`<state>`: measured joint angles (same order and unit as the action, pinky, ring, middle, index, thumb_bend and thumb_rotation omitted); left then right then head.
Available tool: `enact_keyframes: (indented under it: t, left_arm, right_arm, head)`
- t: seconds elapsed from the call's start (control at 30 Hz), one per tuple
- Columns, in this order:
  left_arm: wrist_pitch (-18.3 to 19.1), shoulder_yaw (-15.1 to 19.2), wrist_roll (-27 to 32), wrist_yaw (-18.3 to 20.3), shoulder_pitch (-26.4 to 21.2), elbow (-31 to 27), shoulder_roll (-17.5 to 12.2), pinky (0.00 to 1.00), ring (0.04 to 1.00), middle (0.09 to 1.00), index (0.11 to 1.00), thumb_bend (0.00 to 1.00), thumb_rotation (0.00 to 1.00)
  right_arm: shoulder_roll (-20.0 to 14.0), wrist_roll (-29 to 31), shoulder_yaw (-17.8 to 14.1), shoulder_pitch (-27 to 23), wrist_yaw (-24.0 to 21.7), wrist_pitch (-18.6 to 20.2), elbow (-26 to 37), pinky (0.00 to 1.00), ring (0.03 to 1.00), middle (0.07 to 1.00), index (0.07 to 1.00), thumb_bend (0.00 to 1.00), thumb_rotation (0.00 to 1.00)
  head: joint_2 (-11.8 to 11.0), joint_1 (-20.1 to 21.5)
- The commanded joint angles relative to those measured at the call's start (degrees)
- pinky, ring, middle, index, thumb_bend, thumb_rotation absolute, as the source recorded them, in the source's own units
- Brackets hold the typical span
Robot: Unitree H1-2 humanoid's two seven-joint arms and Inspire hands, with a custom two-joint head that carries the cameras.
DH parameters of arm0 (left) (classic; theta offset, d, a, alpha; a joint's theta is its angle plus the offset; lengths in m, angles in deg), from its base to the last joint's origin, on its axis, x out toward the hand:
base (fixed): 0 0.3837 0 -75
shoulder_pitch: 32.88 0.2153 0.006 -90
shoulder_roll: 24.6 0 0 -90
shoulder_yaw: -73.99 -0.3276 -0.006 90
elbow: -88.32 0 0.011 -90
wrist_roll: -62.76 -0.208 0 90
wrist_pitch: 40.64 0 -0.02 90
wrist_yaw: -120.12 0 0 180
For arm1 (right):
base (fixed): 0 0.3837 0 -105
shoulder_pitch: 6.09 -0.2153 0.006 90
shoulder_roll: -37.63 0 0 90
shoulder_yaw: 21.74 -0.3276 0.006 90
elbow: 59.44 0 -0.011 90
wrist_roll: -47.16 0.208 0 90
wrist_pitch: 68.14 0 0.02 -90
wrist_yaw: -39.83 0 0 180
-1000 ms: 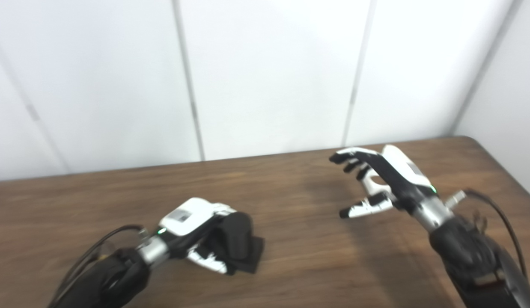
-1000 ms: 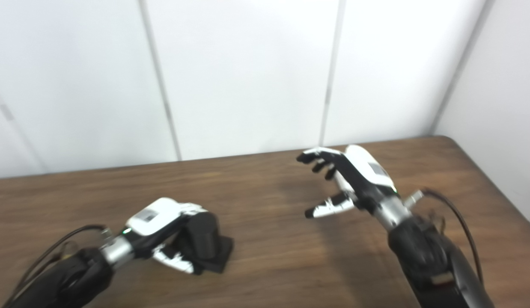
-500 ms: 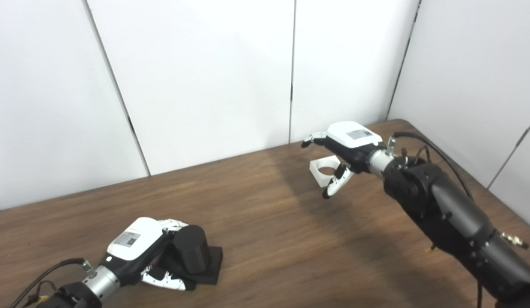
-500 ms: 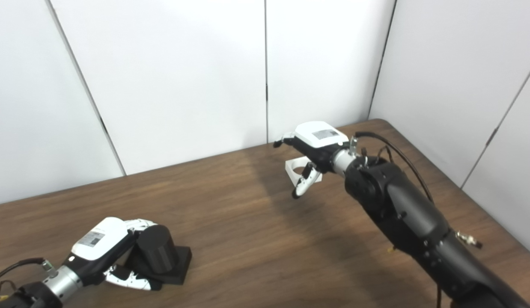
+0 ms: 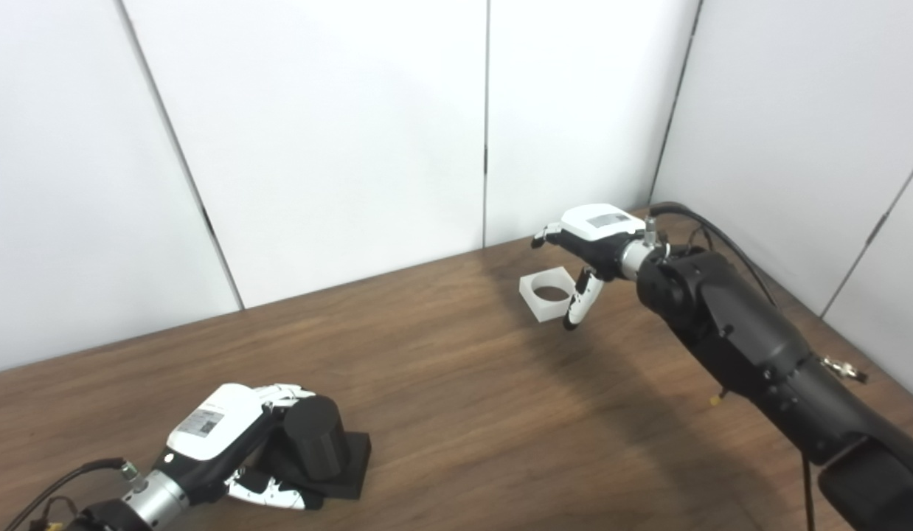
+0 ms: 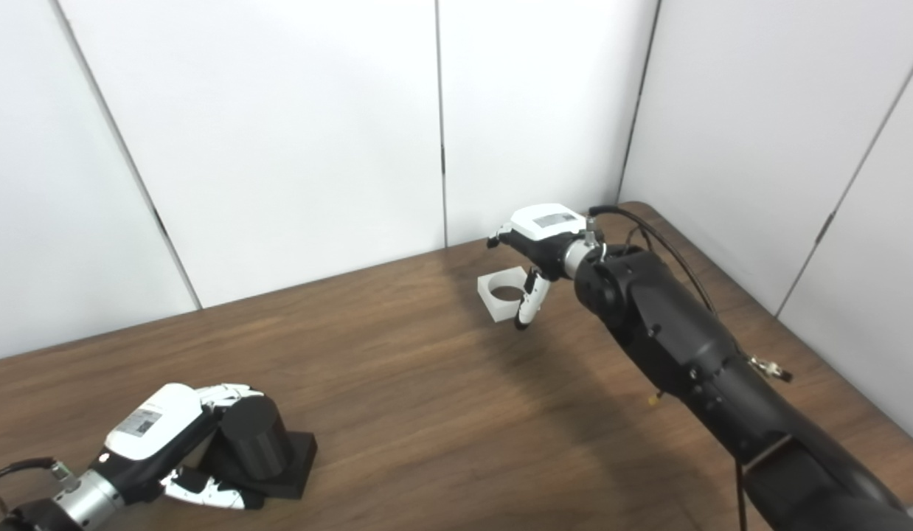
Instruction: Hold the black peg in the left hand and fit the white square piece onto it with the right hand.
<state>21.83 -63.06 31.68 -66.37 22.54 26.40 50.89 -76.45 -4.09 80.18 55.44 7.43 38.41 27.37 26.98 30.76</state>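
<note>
A dark brown wood-grain table with a matte surface is seen, bounded at the back and on the right by smooth white wall panels divided by thin dark seams. Near the front left, the black peg, a matte upright cylinder on a flat square black base, is stood on the tabletop, and the left hand, glossy white on its back with black and white fingers, is wrapped around the cylinder from its left side, the thumb lying low beside the base. Far across the table, close to the back right corner, the white square piece, a blocky frame with a round hole through its middle, is seen below the right hand. The fingers of that hand are spread and curved over the piece, with the thumb hanging down at the piece's right edge; whether the piece is actually touched cannot be told, and no grip is shown. The right arm, of black jointed shells with a loose cable, is stretched along the right edge. A wide bare stretch of wood is left between the two hands.
</note>
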Motion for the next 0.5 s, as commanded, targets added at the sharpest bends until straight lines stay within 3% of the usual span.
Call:
enact_keyframes:
  t: [0.0,0.13,0.47]
  left_arm:
    - [0.6,-4.5,-3.9,4.0,3.6,4.0,-2.5,0.74,0.834,0.798,0.492,0.52,0.06]
    - [0.6,-6.0,-3.7,1.9,3.4,4.6,-2.8,0.73,0.826,0.793,0.491,0.52,0.06]
    - [0.6,-6.2,-2.9,2.3,3.5,3.4,-3.3,0.73,0.82,0.787,0.491,0.52,0.06]
  right_arm:
    - [-1.9,-1.5,0.0,-4.0,1.2,0.4,-0.6,0.77,0.899,0.926,0.872,0.91,0.2]
    - [-1.2,-3.4,1.1,-5.2,2.7,1.0,-3.0,0.75,0.878,0.91,0.864,0.91,0.2]
    - [-0.2,-3.0,2.6,-6.9,3.1,1.3,-6.6,0.72,0.865,0.906,0.863,0.91,0.21]
  head:
    - [0.0,0.1]
    - [0.3,-0.1]
    - [0.8,-0.5]
